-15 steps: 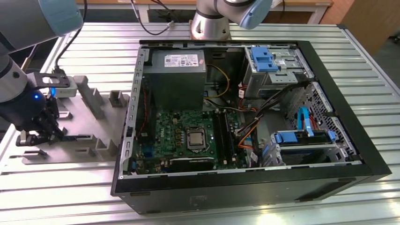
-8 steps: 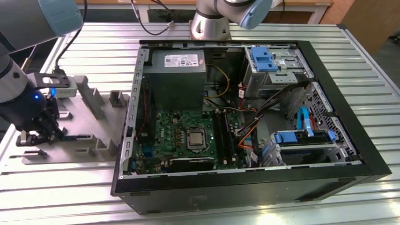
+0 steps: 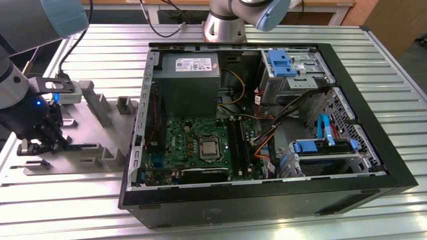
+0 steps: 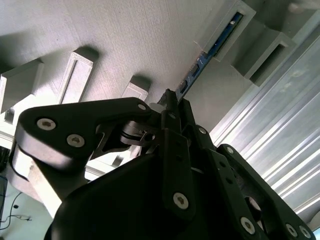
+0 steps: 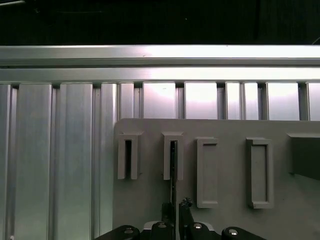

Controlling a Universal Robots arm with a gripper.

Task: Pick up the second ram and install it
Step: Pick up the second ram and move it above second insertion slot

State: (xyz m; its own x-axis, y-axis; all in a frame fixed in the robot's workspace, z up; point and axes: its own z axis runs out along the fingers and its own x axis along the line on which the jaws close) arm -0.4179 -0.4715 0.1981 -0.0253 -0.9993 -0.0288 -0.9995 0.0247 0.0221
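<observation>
On the table (image 3: 400, 75), the open computer case (image 3: 267, 205) lies just beside the grey tray (image 3: 90, 107), our landmark. At the tray's side away from the case, the end effector (image 3: 41, 144) looks clamped on the second ram (image 4: 212, 45), which stands on edge in a tray slot. We judge a straight lift along the slot best, without twisting. The exterior view gives us the case beside the tray; the second wrist view gives the ram's blue-green edge.

exterior view above case (image 3: 267, 206), both wrist views close on tray (image 5: 231, 175)
</observation>
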